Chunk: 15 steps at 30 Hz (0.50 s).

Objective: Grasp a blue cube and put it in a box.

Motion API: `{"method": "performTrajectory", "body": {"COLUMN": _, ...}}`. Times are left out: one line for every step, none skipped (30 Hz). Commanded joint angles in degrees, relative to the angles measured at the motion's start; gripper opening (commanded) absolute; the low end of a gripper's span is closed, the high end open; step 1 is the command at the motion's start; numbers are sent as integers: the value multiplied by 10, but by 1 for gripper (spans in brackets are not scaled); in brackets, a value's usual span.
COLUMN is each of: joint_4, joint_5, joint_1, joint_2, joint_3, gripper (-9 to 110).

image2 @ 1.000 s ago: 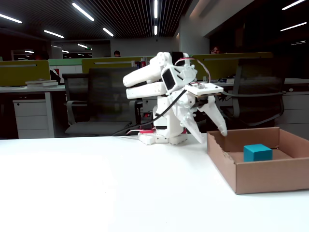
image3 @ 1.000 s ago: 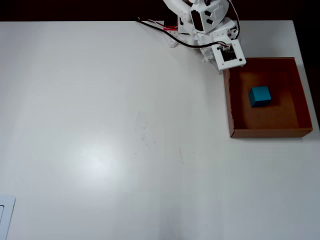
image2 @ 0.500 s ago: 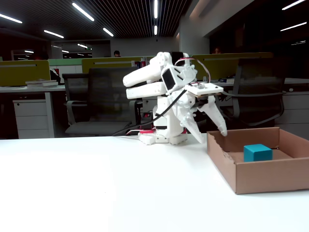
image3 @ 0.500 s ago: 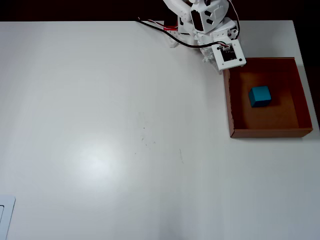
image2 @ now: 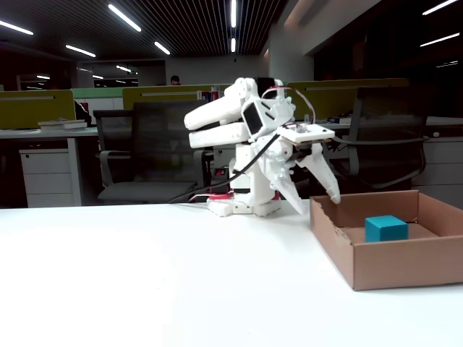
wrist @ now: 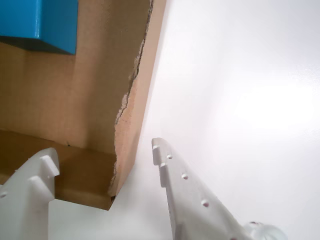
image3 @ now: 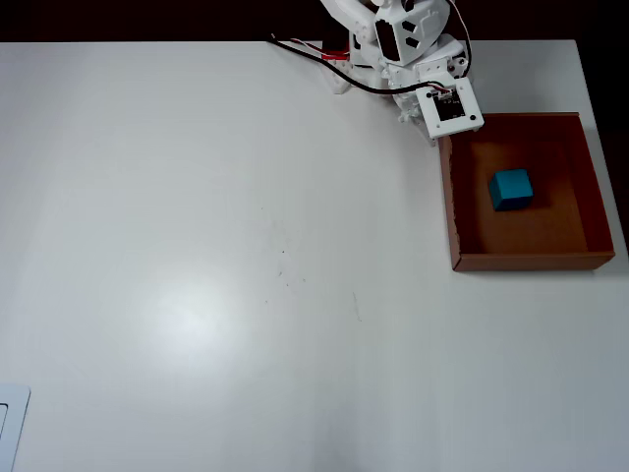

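The blue cube (wrist: 40, 22) lies on the floor of the brown cardboard box (wrist: 90, 85), apart from the walls. In the overhead view the cube (image3: 510, 189) sits near the middle of the box (image3: 521, 261). In the fixed view the cube (image2: 385, 228) shows over the box's front wall (image2: 405, 264). My gripper (wrist: 103, 150) is open and empty. It hangs over the box's torn corner nearest the arm's base, with one finger over the box and the other over the table. In the fixed view the gripper (image2: 318, 202) points down by the box's left wall.
The arm's base (image3: 339, 74) stands at the table's far edge, with red and black cables beside it. A flat white object (image3: 10, 428) lies at the overhead view's bottom left. Office chairs (image2: 155, 155) and desks stand behind the table.
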Motion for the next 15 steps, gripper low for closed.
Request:
{"method": "performTrajectory", "body": {"joint_4": 1, "joint_5": -3, "joint_1": -4, "joint_2": 4, "joint_3": -4, "gripper": 24}}
{"method": "performTrajectory", "body": {"joint_4": 1, "joint_5": -3, "joint_1": -4, "joint_2": 4, "joint_3": -4, "gripper": 24}}
{"method": "performTrajectory", "body": {"joint_4": 1, "joint_5": -3, "joint_1": -4, "joint_2": 4, "joint_3": -4, "gripper": 24}}
{"method": "performTrajectory", "body": {"joint_4": 1, "joint_5": -3, "joint_1": -4, "joint_2": 4, "joint_3": -4, "gripper": 24}}
{"method": "performTrajectory", "body": {"joint_4": 1, "joint_5": -3, "joint_1": -4, "joint_2": 4, "joint_3": -4, "gripper": 24}}
{"method": "performTrajectory", "body": {"joint_4": 1, "joint_5": -3, "joint_1": -4, "joint_2": 4, "joint_3": -4, "gripper": 24}}
{"method": "performTrajectory", "body": {"joint_4": 1, "joint_5": -3, "joint_1": -4, "joint_2": 4, "joint_3": -4, "gripper": 24}}
{"method": "performTrajectory", "body": {"joint_4": 1, "joint_5": -3, "joint_1": -4, "joint_2": 4, "joint_3": -4, "gripper": 24}}
{"method": "performTrajectory", "body": {"joint_4": 2, "joint_5": -3, "joint_1": -4, "joint_2": 4, "joint_3": -4, "gripper": 24}}
{"method": "performTrajectory", "body": {"joint_4": 5, "joint_5": -3, "joint_1": -2, "joint_2": 4, "joint_3": -4, "gripper": 24}}
{"method": "performTrajectory", "body": {"joint_4": 8, "joint_5": -4, "joint_1": 4, "joint_2": 4, "joint_3": -4, "gripper": 24}}
{"method": "performTrajectory", "body": {"joint_4": 8, "joint_5": -4, "joint_1": 10, "joint_2": 4, "joint_3": -4, "gripper": 24}}
{"method": "performTrajectory", "body": {"joint_4": 8, "joint_5": -4, "joint_1": 14, "joint_2": 4, "joint_3": -4, "gripper": 24}}
{"method": "performTrajectory", "body": {"joint_4": 8, "joint_5": -4, "joint_1": 18, "joint_2": 4, "joint_3": -4, "gripper": 24}}
{"method": "performTrajectory", "body": {"joint_4": 8, "joint_5": -4, "joint_1": 25, "joint_2": 4, "joint_3": -4, "gripper": 24}}
